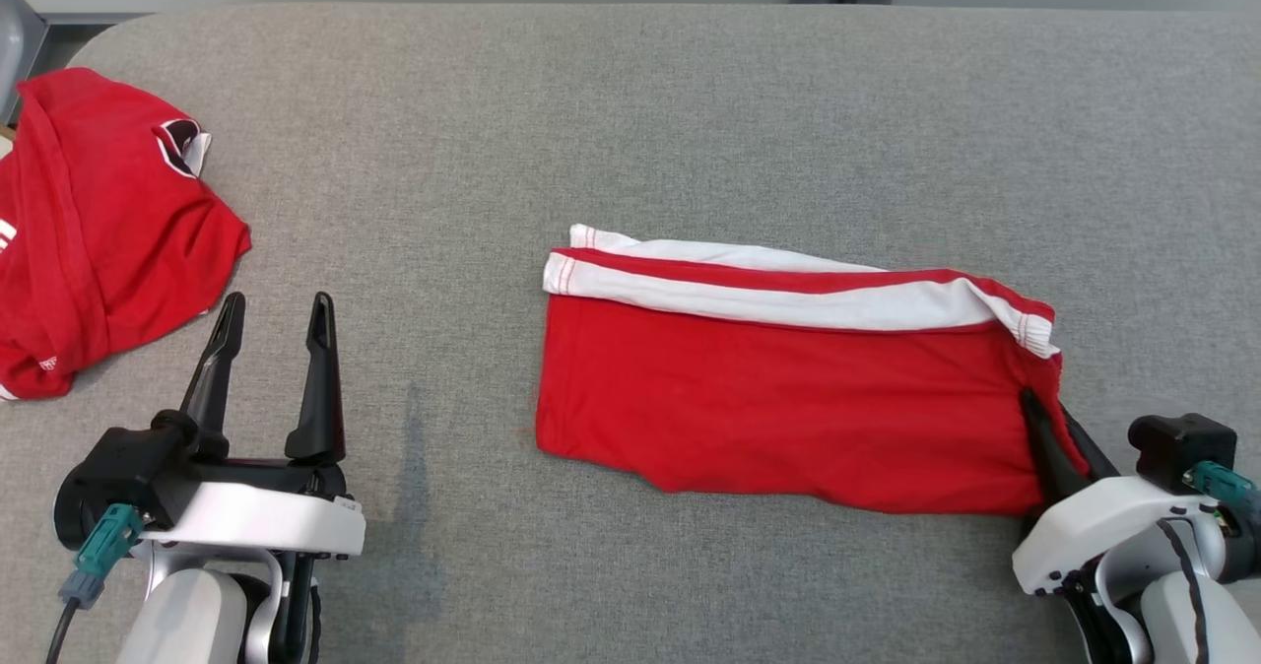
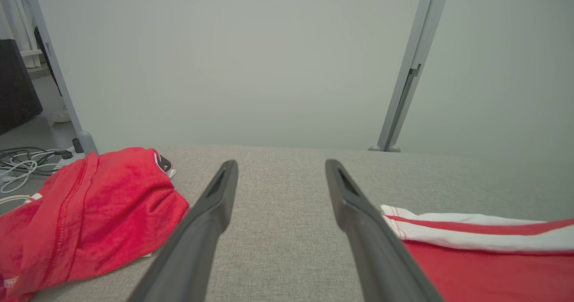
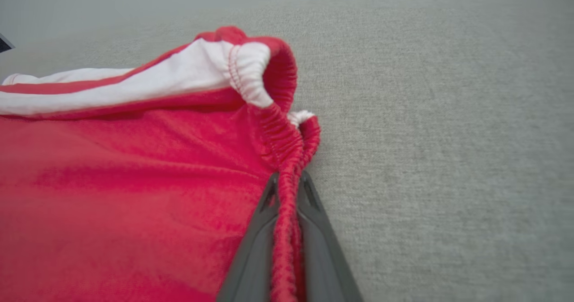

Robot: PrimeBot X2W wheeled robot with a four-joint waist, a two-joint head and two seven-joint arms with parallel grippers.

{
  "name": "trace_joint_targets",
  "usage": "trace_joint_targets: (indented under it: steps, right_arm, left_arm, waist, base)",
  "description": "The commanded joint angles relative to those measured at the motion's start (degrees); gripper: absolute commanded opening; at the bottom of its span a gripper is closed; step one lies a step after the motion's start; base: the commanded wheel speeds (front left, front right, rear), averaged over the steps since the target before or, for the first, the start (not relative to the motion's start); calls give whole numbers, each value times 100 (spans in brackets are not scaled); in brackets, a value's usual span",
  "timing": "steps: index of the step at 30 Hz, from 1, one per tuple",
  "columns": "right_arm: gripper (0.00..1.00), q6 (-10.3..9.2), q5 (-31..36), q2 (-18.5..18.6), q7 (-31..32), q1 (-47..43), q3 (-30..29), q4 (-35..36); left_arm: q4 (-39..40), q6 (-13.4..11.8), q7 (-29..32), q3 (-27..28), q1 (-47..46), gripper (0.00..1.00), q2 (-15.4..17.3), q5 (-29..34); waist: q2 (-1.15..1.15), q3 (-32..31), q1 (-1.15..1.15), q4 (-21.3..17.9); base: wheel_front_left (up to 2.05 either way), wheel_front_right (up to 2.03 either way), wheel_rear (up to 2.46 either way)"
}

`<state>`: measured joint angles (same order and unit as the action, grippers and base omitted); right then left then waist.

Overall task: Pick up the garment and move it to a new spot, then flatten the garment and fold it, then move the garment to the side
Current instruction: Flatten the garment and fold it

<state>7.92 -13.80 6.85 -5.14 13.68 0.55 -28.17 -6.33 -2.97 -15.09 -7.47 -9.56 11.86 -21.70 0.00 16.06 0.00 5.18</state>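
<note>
Lying folded into a long rectangle, the garment (image 1: 788, 398) sits right of centre on the grey surface (image 1: 690, 102), red with a white stripe (image 1: 788, 299) running along its far edge. The right pincer (image 1: 1046, 410) comes in from the lower right and is clamped on the garment's right end, both fingers pressed together with the gathered red waistband (image 3: 287, 158) pinched between them; in the right wrist view the elastic runs straight down the narrow slot between the two fingers, and the cloth spreads away to the left of them while bare surface lies to their right. The garment rests flat on the surface apart from that end, where the hem curls up a little. The left pincer (image 1: 279, 301) is at the lower left, its fingers spread wide and holding nothing, well apart from the garment's left edge. A crumpled red shirt (image 1: 89, 231) lies at the surface's far left, near that pincer's fingertips but not touching them.
</note>
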Motion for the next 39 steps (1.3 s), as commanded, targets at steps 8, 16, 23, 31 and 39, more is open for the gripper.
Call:
trace_joint_targets:
  steps: [8,16,23,31,39]
  right_arm:
    - [0,-42,-812,139,560,-228,210,729]
    - [0,-42,-2573,-81,1579,-209,532,2097]
    - [0,-42,-3594,-323,2058,208,1058,2259]
    - [0,-41,-3801,-379,1507,768,2003,1188]
    - [0,-41,-4338,-377,567,1548,2893,-189]
  left_arm:
    - [-90,77,-7,82,96,100,-65,56]
    - [-164,135,-6,99,122,100,-106,108]
    - [-267,207,-6,72,44,100,-279,95]
    - [-357,349,-4,10,3,100,-473,210]
    - [-485,486,-4,-21,-94,100,-622,326]
  waist:
    - [0,-140,0,-14]
    - [0,-261,0,99]
    - [0,-337,0,419]
    - [0,-317,0,978]
    - [0,-245,0,1346]
  base:
    - [0,0,0]
    - [0,0,0]
    - [0,0,0]
    - [0,0,0]
    - [0,0,0]
